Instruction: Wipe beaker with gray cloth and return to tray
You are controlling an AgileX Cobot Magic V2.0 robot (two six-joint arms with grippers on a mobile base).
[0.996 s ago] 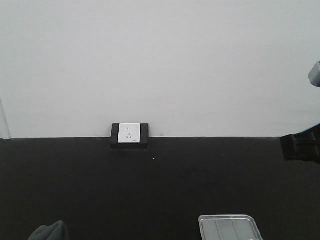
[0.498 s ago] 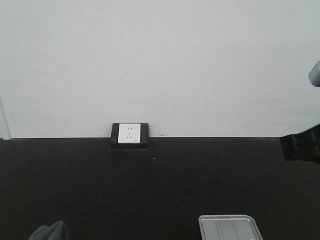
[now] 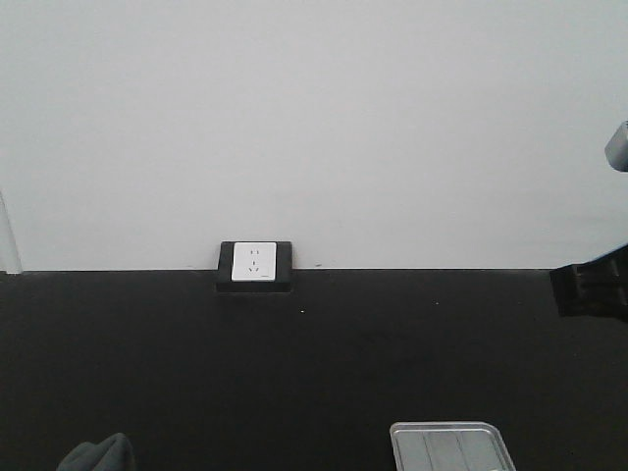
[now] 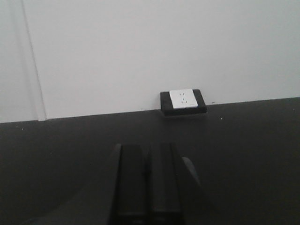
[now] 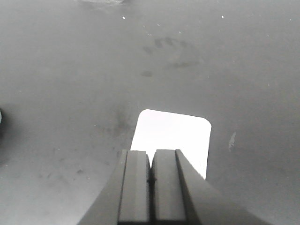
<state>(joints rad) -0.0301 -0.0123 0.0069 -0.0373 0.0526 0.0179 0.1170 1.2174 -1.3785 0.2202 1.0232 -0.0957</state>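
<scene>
The gray cloth (image 3: 96,454) lies bunched on the black table at the bottom left of the front view. The metal tray (image 3: 451,446) sits at the bottom right; in the right wrist view it is a bright washed-out rectangle (image 5: 178,133). My right gripper (image 5: 152,151) hovers over the tray's near edge, jaws shut with nothing between them. My left gripper (image 4: 149,146) is over the bare table, pointing at the wall, jaws shut with nothing visible between them. No beaker shows in any view.
A white socket in a black frame (image 3: 255,265) sits where the table meets the white wall, also in the left wrist view (image 4: 183,101). A dark block (image 3: 592,283) and a grey part (image 3: 618,145) jut in at the right edge. Smudges (image 5: 171,51) mark the table.
</scene>
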